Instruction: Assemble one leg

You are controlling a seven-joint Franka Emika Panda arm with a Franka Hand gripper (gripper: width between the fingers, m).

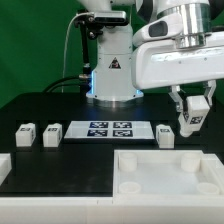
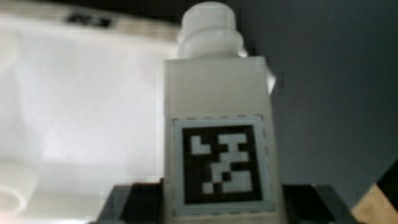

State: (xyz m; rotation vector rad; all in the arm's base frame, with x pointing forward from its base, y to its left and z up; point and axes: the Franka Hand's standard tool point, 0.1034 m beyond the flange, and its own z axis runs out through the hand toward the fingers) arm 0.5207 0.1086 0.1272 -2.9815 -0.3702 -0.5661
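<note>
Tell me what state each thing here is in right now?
gripper: shut, up above the table.
held leg: clamped in the gripper, off the table.
loose legs: three, resting on the table, untouched.
tray-like part: lying on the table, walls up.
marker board: flat on the table.

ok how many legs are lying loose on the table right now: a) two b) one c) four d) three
d: two legs lie at the exterior view's left of the marker board and one at its right, while the fourth leg is held up between the fingers.
</note>
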